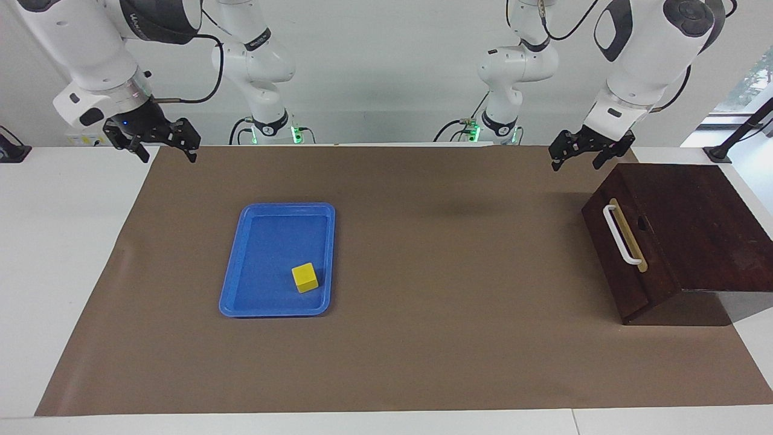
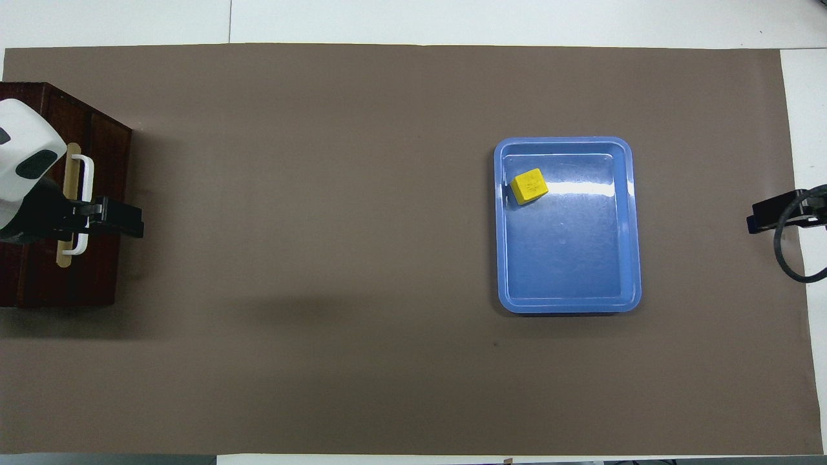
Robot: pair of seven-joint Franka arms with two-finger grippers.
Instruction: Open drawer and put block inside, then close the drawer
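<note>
The dark wooden drawer (image 1: 604,257) is shut in its box at the left arm's end of the table, with its white bar handle (image 1: 620,237) facing the tray. It also shows in the overhead view (image 2: 106,168). The yellow block (image 1: 305,277) lies in the blue tray (image 1: 275,312), in the corner farther from the robots; the overhead view shows it too (image 2: 529,186). My left gripper (image 1: 578,158) is open and empty, raised in the air by the box's corner; in the overhead view it (image 2: 119,219) covers the handle (image 2: 87,184). My right gripper (image 1: 168,151) is open and empty, waiting raised over the mat's edge.
A brown mat (image 1: 423,338) covers most of the white table. The blue tray (image 2: 568,307) lies toward the right arm's end. The right gripper's tip (image 2: 769,216) shows at the mat's edge in the overhead view.
</note>
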